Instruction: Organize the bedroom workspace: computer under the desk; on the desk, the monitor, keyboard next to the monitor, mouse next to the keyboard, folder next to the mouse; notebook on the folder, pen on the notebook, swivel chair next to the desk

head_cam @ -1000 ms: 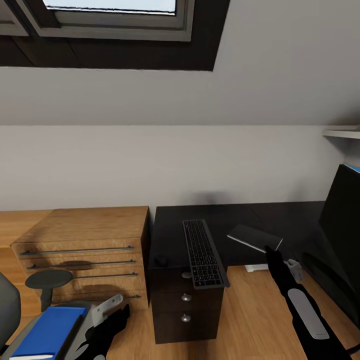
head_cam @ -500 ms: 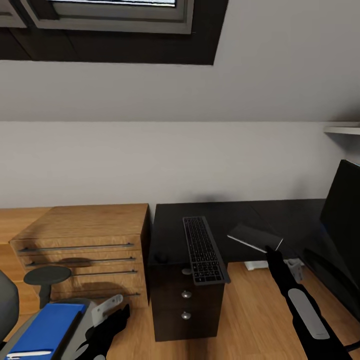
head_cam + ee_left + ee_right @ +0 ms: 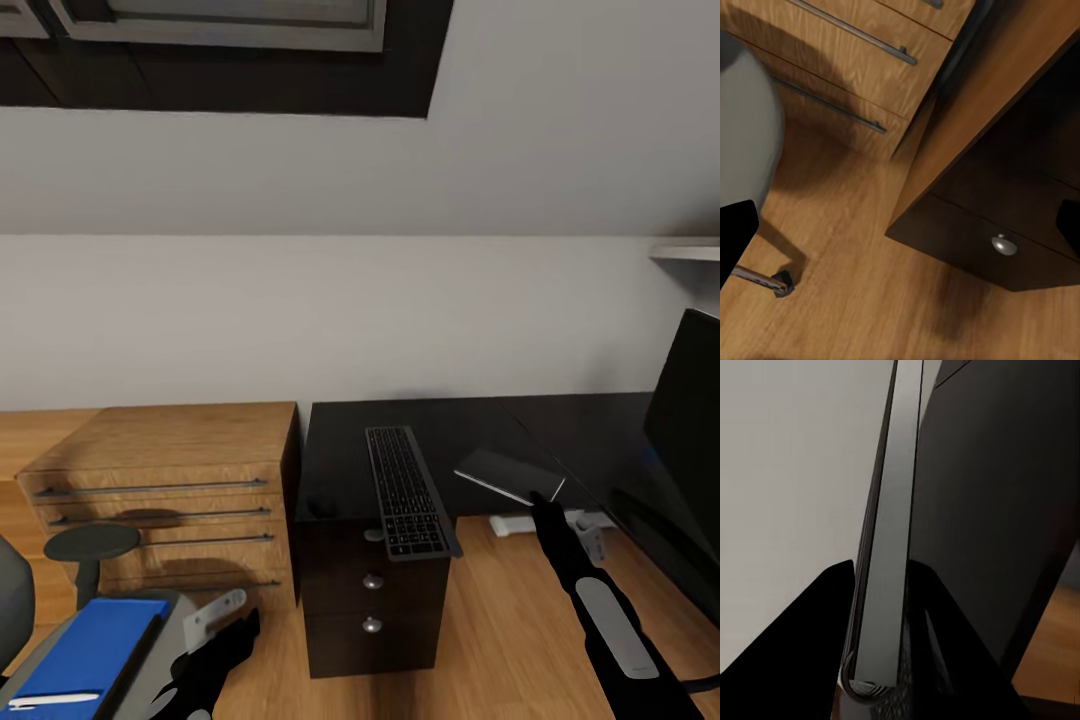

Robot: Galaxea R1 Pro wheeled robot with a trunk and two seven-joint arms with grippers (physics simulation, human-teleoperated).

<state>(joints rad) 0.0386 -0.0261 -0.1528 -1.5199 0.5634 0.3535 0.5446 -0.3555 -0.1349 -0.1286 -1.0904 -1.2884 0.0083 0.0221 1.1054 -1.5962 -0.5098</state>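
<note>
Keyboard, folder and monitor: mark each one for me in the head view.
keyboard (image 3: 405,490): head view, middle of the key field.
folder (image 3: 95,648): head view, centre of the blue cover.
monitor (image 3: 690,420): head view, black panel at the frame's right edge.

No text, label, brand, number or sign can be read anywhere; the keyboard's key legends are too small and blurred to make out.
</note>
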